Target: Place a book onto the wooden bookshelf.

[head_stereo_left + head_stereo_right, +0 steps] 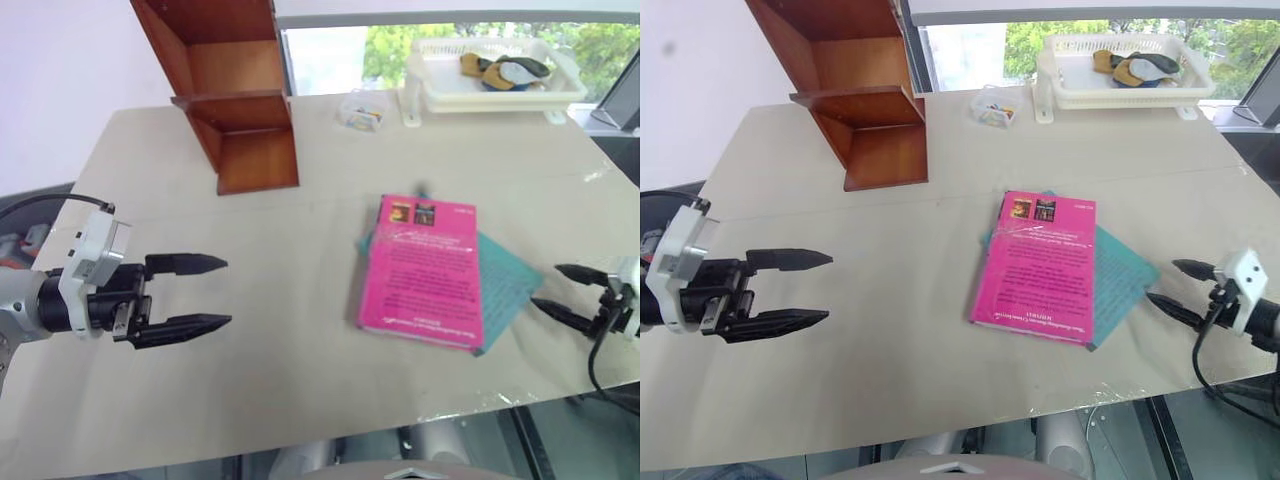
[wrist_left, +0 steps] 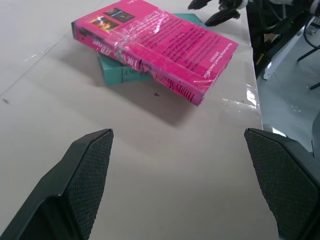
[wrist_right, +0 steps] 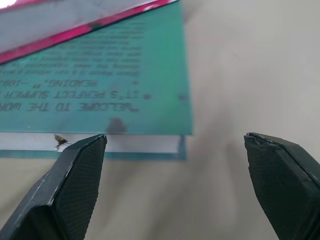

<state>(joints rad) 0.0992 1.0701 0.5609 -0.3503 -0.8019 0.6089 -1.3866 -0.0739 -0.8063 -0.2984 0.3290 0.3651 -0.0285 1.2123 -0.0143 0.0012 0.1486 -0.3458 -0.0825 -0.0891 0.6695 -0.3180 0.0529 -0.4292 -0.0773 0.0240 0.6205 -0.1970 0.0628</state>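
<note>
Spread wide and empty: left gripper (image 1: 205,294) well left of the book (image 1: 420,275), right gripper (image 1: 1178,285) just beside the teal book (image 3: 100,90) reading "WELCOME TO THE WOR… IT'S PERFECT SUMMER READING".

Head stereo overhead; wrist views close on book (image 2: 155,50).

Pink book (image 1: 421,272) flat, bookshelf (image 1: 228,92) apart.

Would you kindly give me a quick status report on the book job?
Left gripper open, empty. Right gripper open, beside the books. Pink book flat on teal book, untouched. Bookshelf empty; nothing between.
</note>
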